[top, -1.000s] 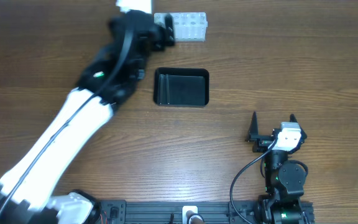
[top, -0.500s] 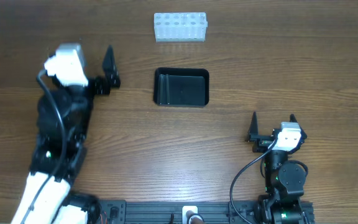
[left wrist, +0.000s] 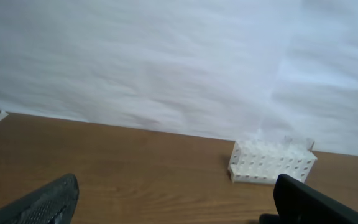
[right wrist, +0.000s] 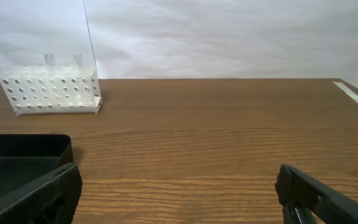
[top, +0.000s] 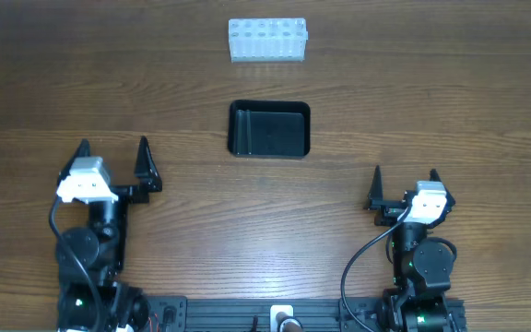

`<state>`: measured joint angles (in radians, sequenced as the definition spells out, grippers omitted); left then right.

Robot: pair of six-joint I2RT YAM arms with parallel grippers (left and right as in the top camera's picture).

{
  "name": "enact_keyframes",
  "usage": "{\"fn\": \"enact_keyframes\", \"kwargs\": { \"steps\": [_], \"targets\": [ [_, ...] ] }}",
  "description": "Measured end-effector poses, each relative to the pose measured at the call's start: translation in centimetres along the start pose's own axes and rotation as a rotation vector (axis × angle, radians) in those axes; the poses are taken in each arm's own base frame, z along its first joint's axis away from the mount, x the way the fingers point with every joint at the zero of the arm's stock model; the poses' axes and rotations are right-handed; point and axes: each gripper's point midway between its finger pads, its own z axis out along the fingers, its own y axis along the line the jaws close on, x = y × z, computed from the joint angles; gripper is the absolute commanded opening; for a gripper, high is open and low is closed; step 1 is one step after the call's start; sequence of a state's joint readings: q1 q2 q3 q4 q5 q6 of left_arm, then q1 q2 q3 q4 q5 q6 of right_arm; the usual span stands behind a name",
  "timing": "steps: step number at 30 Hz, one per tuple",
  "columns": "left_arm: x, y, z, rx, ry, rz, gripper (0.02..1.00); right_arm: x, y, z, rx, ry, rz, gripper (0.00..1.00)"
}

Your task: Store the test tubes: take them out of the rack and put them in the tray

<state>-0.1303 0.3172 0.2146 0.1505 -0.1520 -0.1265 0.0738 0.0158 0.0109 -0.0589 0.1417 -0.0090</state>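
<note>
Two open hands are raised above the brown wood-grain table (top: 450, 83), one at each side, both holding nothing.

At the left, the left hand (top: 114, 148) has its dark fingers spread wide and pointing up the table, well short of both containers.

Near the middle, at the table's far edge, stands the white perforated plastic rack (top: 267, 41), a long block with rows of round holes. In the right wrist view, the tops of two clear test tubes (right wrist: 50, 60) rise upright from its back row. Whether more tubes stand lower in the holes cannot be told.

Nearer the arms, with a strip of bare table between it and the rack, lies the black rectangular plastic tray (top: 269, 106), shallow and with rounded corners. A pale, thin streak (top: 244, 125) runs along the inside of its left wall, and the right wrist view shows something clear lying in that same end. These look like tubes lying flat, though how many cannot be told. Otherwise the tray's floor is bare.

At the right, the right hand (top: 405, 175) also stands with its fingers wide apart, well away from the tray and the rack.
</note>
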Motion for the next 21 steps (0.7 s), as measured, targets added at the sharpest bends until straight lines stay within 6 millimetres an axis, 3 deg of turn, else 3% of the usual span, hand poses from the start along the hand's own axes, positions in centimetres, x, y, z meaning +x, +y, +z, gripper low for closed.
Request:
{"fn": "enact_keyframes", "kwargs": {
  "steps": [7, 14, 18, 21],
  "targets": [
    [2.8, 0.2, -1.2, 0.023, -0.020, -0.003, 1.000, 0.0, 0.0, 0.0, 0.000, 0.000, 0.000, 0.991],
    [7.3, 0.8, -1.7, 0.024, 0.089, 0.013, 1.000, 0.0, 0.0, 0.0, 0.000, 0.000, 0.000, 0.993],
    [8.7, 1.2, -2.1, 0.017, 0.144, 0.017, 1.000, 0.0, 0.0, 0.0, 0.000, 0.000, 0.000, 0.991],
    [8.6, 1.0, -2.1, 0.033, 0.140, 0.016, 1.000, 0.0, 0.0, 0.0, 0.000, 0.000, 0.000, 0.991]
  ]
}}
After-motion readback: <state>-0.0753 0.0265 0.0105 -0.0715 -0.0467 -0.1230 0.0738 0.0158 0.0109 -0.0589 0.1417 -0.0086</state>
